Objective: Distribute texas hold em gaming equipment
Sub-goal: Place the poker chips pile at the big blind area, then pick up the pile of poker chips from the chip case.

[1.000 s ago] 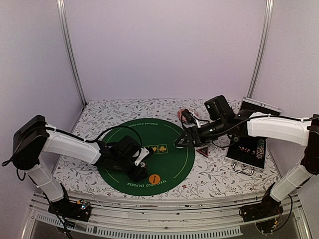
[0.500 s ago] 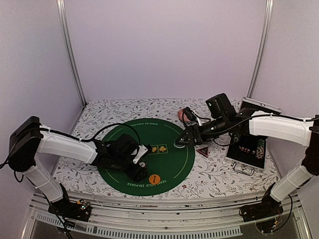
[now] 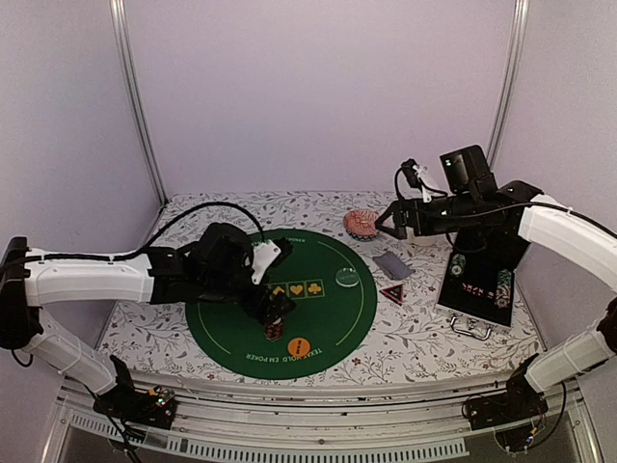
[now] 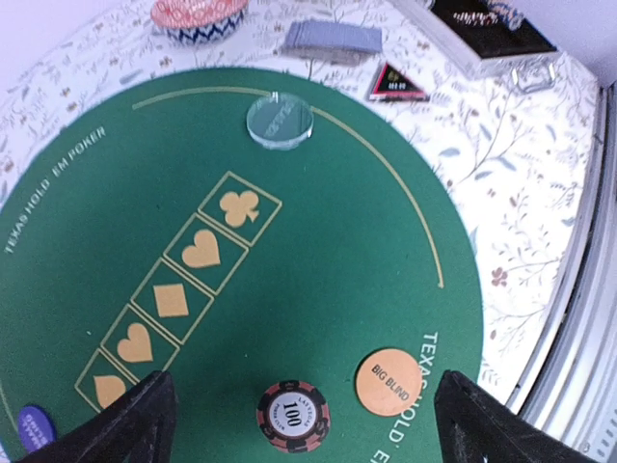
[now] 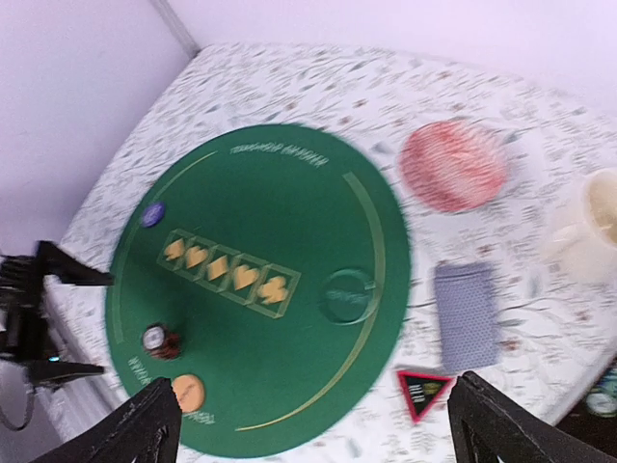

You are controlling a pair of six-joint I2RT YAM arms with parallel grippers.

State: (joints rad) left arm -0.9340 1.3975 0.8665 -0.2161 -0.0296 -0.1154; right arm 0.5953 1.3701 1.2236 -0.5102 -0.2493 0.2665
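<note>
With my left hand (image 4: 304, 397) and right hand (image 5: 318, 415) both spread empty, a low left sweep could topple the chip stack (image 4: 292, 417) at 6 o'clock on the mat (image 4: 328, 251).

Below my left gripper (image 4: 304, 378) the chip stack (image 4: 292, 416) and orange button (image 4: 390, 382) sit just beside each other. From there to the pale-green button (image 4: 280, 120) the mat (image 4: 318, 251) lies bare. Past its far rim, cards (image 4: 331, 40), triangular marker (image 4: 398, 83) and bowl (image 4: 198, 14) crowd together. The case (image 3: 479, 280) walls my right side.
</note>
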